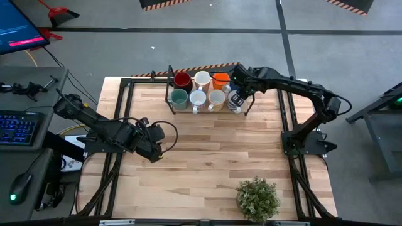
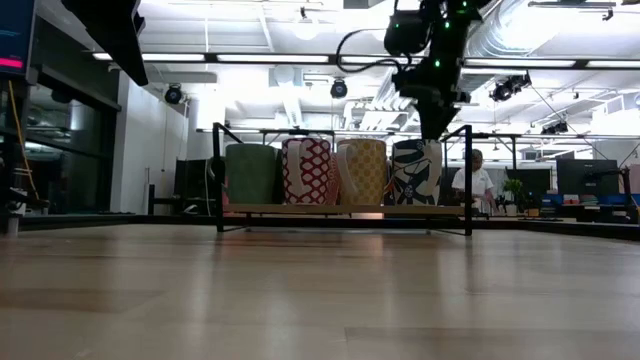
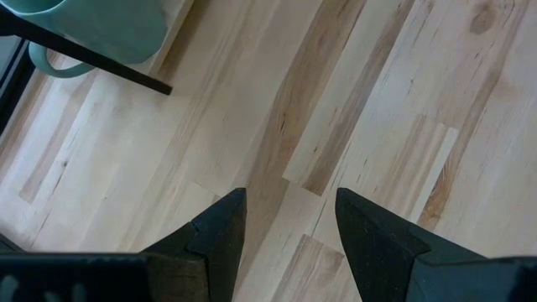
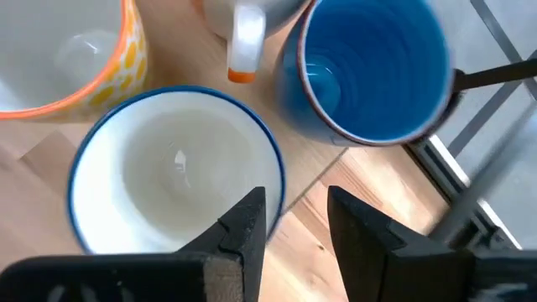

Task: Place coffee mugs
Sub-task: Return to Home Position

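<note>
All 8 small ceramic mugs are racked on the black wire shelf. The released right gripper is poised just above the blue-rimmed white mug, which could be clipped by a sideways withdrawal. The released left gripper is parked over the wooden table.

Across the middle of the low view, four mugs are showing their sides. The green mug is wearing a plain muted green, the red pattern mug a red-and-white repeating print, the yellow pattern mug a fine yellow print on cream, and the blue pattern mug dark blue leafy shapes on white (white inside, blue-rimmed, at the right wrist view's lower left). At the high view's upper centre, the dark red mug, white mug and orange mug are showing those colours inside. The blue mug is showing bright blue at the right wrist view's upper right.
</note>
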Motion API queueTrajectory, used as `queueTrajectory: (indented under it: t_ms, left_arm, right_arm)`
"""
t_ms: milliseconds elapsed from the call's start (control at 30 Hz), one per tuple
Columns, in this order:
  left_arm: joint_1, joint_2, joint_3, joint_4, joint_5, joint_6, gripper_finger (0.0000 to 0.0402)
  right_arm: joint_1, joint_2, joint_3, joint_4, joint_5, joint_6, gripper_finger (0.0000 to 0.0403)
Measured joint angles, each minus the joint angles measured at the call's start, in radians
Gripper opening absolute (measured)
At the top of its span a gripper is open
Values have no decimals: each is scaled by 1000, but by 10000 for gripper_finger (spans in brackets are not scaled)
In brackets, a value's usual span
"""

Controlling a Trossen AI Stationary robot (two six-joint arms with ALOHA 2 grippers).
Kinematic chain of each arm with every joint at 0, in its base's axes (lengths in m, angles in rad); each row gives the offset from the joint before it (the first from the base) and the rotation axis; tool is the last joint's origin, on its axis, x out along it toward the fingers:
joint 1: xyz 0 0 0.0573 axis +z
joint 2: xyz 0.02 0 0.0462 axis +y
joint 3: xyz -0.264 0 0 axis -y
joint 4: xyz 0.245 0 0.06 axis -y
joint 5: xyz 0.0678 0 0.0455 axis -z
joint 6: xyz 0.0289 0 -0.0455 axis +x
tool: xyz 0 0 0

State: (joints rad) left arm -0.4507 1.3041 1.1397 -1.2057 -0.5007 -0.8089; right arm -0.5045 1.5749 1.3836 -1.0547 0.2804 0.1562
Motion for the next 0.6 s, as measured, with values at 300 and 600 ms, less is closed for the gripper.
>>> queueTrajectory:
  t_ms: [300, 600]
  left_arm:
    - [0, 0, 0, 0, 0, 0, 175]
    - [-11, 0, 0, -135, 46, -15, 175]
  right_arm:
    - [1, 0, 243, -227, -149, 132, 108]
    - [193, -96, 266, -488, -114, 115, 108]
